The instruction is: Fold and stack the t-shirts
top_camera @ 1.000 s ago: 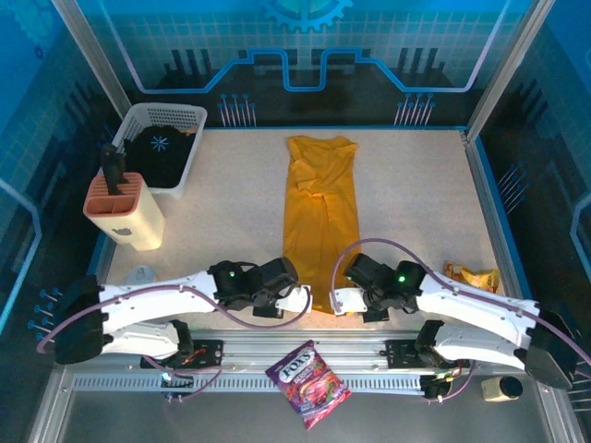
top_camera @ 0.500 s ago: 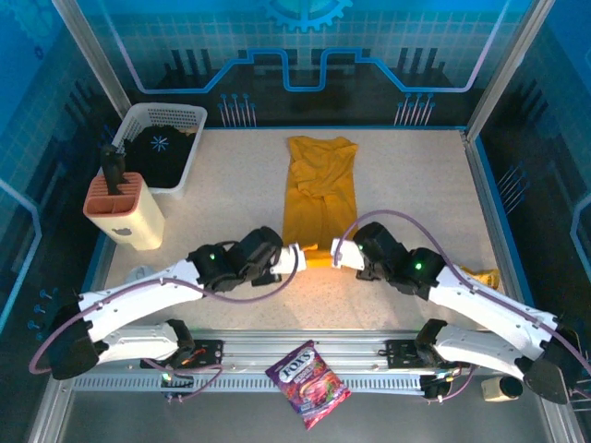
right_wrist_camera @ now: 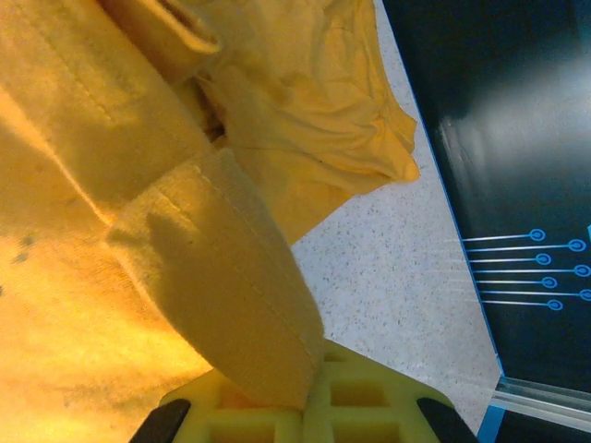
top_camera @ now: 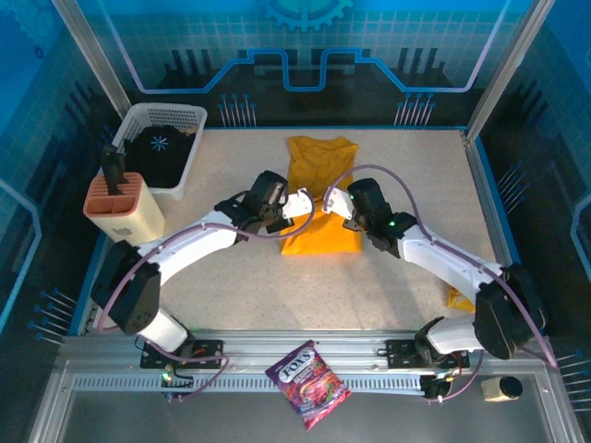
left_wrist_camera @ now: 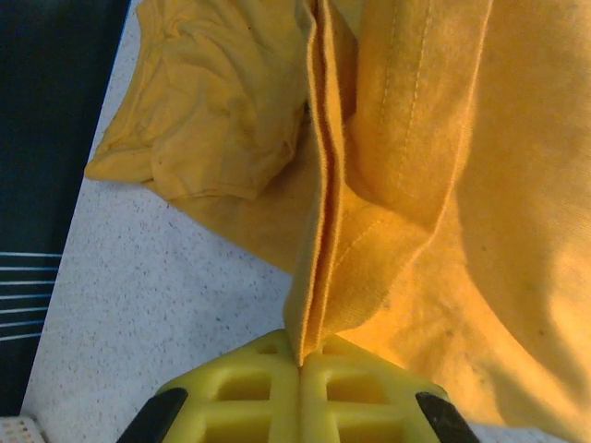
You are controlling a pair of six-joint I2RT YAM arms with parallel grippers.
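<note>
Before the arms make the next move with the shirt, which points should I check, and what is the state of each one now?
1. Grip of the left gripper on the shirt: ok, shut on its edge.
2. Grip of the right gripper on the shirt: ok, shut on its edge.
3. Both grippers level across the shirt: ok.
4. Held edge brought over the far end: not ok, the far end lies uncovered beyond the grippers.
5. Bottom layer flat: not ok, the fabric at the far end is bunched.
</note>
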